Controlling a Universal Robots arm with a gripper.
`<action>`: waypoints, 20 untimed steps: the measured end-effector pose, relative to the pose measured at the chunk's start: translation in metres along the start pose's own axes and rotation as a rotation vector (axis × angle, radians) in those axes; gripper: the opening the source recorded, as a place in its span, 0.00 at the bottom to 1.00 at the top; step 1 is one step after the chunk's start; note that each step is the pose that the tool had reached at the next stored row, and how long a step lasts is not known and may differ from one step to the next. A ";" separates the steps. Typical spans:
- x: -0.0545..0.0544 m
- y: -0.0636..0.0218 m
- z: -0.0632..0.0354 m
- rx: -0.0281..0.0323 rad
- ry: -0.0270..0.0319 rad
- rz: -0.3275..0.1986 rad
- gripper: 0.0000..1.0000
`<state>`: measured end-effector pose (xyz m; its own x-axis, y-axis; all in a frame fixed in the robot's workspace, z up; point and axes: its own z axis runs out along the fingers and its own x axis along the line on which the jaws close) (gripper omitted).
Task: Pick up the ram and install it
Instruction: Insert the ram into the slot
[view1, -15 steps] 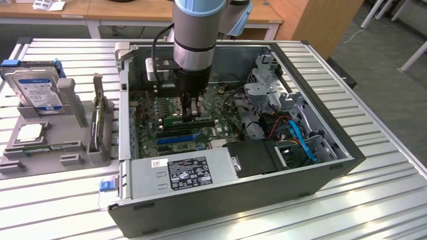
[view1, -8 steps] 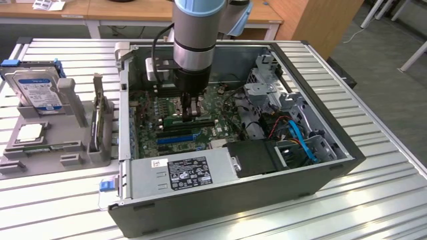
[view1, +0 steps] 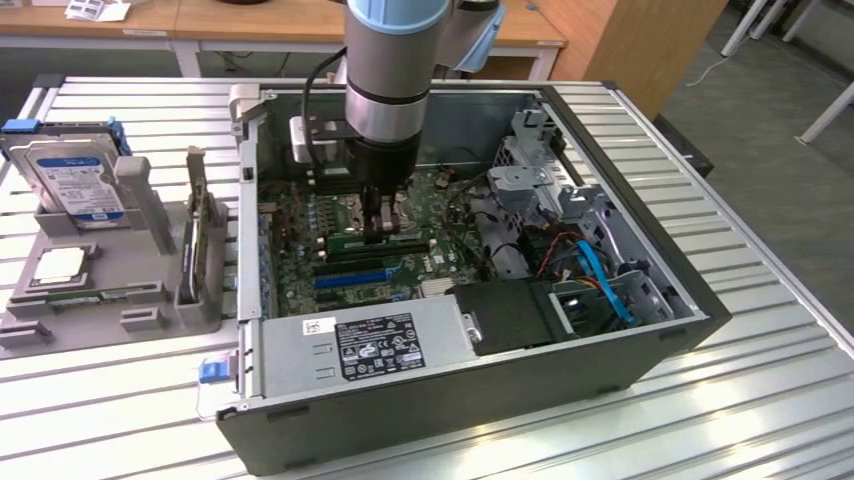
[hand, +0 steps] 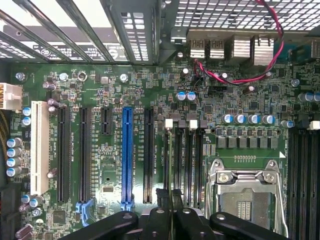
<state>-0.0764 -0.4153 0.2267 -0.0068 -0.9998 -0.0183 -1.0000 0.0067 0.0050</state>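
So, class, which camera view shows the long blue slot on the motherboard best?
The wrist view. The blue slot runs full length there, seen square-on between black slots, with nothing across it. In the exterior view the same slot is a short, slanted blue strip deep inside the computer case.

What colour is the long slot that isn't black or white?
The slot is blue; wrist view shows it best.

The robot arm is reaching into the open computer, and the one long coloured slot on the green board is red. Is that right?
Not quite. The long coloured slot is blue, not red, as the wrist view shows. The rest holds: the robot arm does reach down into the open computer, over the green board.
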 end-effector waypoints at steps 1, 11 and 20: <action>0.000 0.0000 0.0000 -0.0001 0.0001 0.000 0.12; 0.001 0.0000 0.0004 -0.0001 0.0001 0.000 0.12; 0.001 -0.0002 0.0005 -0.0001 0.0001 -0.002 0.12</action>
<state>-0.0761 -0.4159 0.2262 -0.0053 -0.9998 -0.0182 -1.0000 0.0052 0.0051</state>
